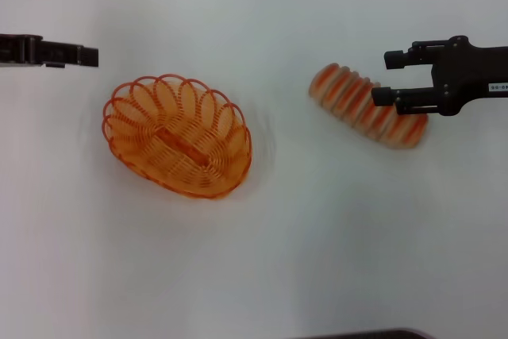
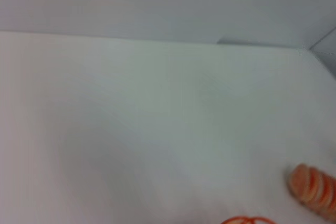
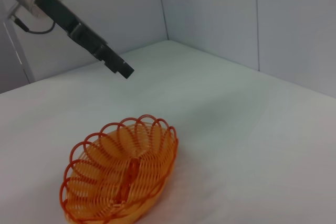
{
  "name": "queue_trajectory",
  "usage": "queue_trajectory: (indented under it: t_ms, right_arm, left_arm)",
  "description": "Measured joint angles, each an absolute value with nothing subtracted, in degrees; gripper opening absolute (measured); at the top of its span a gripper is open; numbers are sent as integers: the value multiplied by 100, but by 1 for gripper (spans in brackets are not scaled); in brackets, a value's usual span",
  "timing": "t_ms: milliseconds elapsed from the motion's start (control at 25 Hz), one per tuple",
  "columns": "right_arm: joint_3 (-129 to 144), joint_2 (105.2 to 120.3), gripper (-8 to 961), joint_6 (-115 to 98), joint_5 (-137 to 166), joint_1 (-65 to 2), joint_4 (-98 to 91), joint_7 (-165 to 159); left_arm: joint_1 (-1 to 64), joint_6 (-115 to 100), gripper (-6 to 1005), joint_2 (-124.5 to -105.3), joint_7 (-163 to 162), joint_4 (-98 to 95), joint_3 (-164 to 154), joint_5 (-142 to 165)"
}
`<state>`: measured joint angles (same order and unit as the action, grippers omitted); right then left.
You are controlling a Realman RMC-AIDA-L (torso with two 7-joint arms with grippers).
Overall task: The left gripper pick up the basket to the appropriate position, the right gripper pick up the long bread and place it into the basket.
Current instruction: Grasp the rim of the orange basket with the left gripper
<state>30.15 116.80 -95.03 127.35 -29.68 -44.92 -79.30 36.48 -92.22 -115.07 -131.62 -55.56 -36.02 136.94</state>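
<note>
The basket (image 1: pixel 178 136) sits empty on the white table (image 1: pixel 317 260), the long bread (image 1: pixel 359 102) well off to its right. The right gripper (image 1: pixel 379 77) hangs spread over the loaf; its small white label is unreadable. Only the right wrist view shows the left gripper (image 3: pixel 125 71) raised beyond the basket, its fingers apart.

the empty basket (image 3: pixel 121 174) sits on the white table (image 3: pixel 252 129), the left gripper (image 3: pixel 123 69) hovering beyond it.

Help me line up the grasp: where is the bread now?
In the head view the bread lies on the table's right side, apart from the basket, with the open right pincer above its right half.
</note>
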Motion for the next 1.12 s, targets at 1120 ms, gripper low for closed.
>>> queue_trajectory:
  t_ms: [1120]
  right_arm:
    - [3023, 11663, 718, -9509, 12770, -3098, -4491, -8006]
  left_arm:
    - [4437, -8777, 785, -11889, -13783, -5765, -5512, 15424]
